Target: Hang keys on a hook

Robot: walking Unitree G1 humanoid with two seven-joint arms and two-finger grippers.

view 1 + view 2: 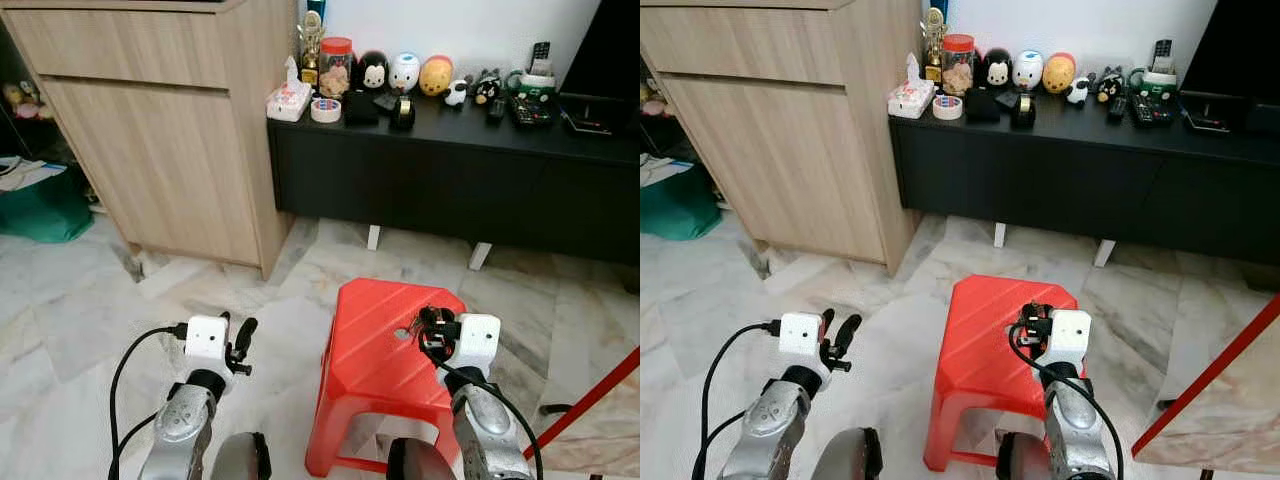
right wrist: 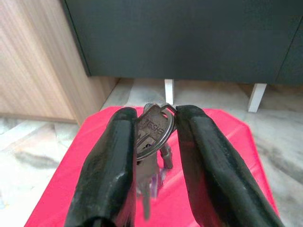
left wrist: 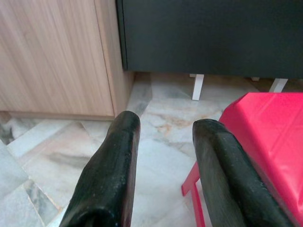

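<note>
Keys in raised right hand

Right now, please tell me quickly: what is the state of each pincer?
Left pincer: open, holding nothing, over the floor beside the red stool.
Right pincer: shut on the keys, above the stool.

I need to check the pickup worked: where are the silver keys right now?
The silver keys are pinched between the right gripper's two black fingers, held just above the top of the red plastic stool, on the robot's right in the eye views.
</note>
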